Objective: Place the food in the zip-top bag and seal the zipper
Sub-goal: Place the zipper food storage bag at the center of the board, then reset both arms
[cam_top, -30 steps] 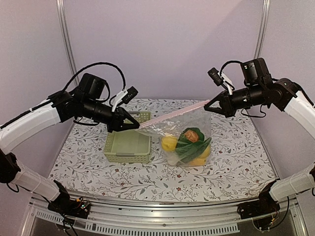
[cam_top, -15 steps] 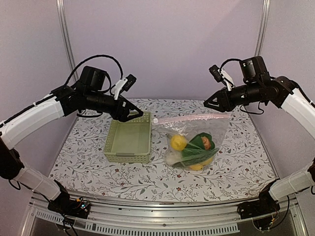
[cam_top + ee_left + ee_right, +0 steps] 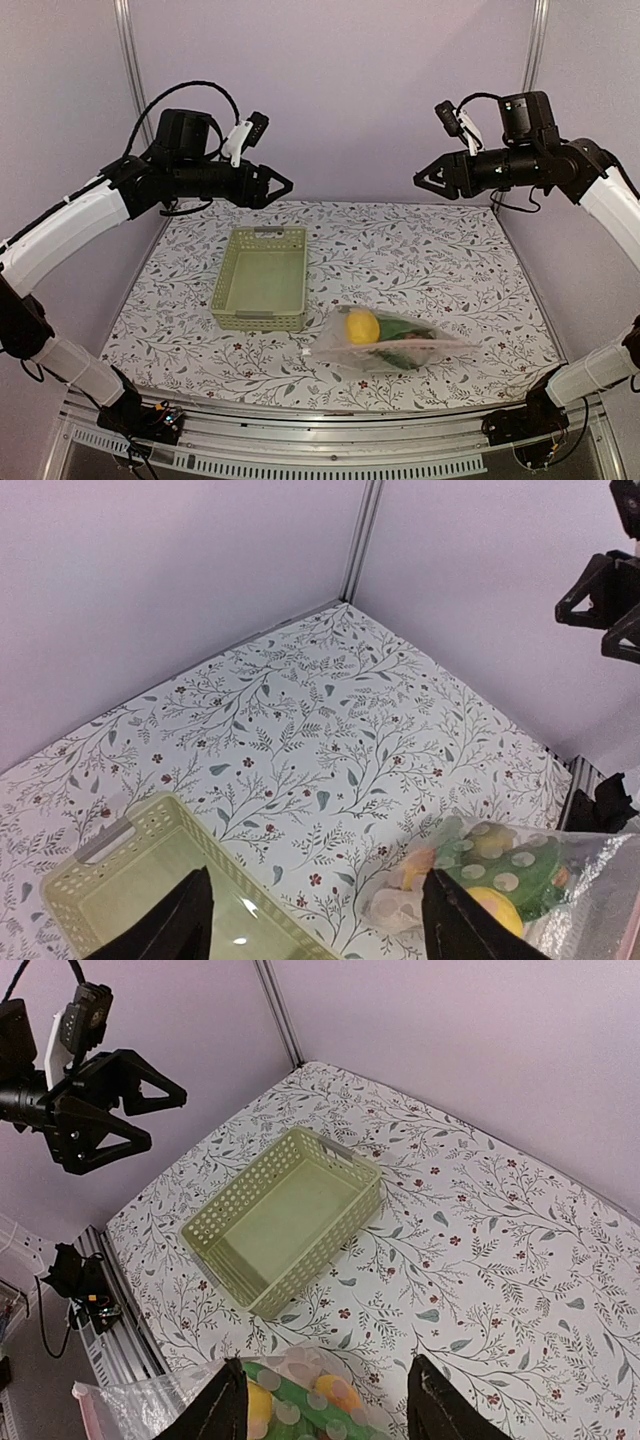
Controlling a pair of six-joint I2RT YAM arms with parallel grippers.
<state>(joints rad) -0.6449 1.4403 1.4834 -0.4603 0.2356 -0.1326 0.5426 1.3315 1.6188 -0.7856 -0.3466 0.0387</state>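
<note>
Our left hand hangs high over the far left of the counter, jaws spread and gripping nothing. Below it the pale green basket stands without any food in it. To its right, close to the near edge, the zip-top bag lies on its side with the food inside, a lemon showing through the film. Our right hand hovers high on the far right, jaws likewise apart and holding nothing.

The risk we see is the zipper: we cannot tell that it is pressed shut along its whole length. If a gap remains, the round pieces could slip out of the mouth. A flat, crinkly film would also be hard for us to pinch again.
</note>
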